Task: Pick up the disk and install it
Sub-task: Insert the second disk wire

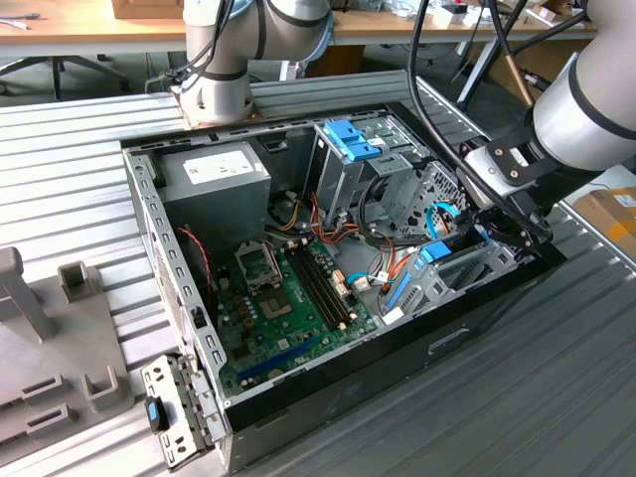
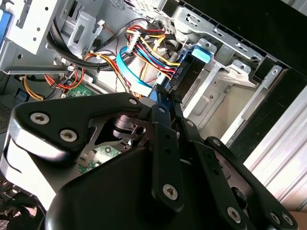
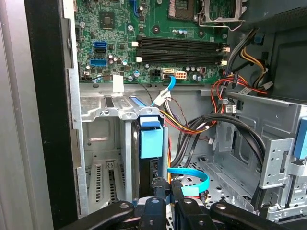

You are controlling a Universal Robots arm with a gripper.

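Standing on ribbed metal table (image 1: pixel 89 149).

Exterior view high over the open computer case (image 1: pixel 298 397), wrist views close inside (shared drive bay).

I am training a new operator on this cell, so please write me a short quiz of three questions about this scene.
1. True or false: the disk lies flat on the green motherboard.
2. The tool is nearest to: A the power supply; B the disk; C the memory slots.
3. Fill in: the tab on the disk's carrier is ____.
Key: 1 false, it stands on edge in the metal bay; 2 B; 3 blue.
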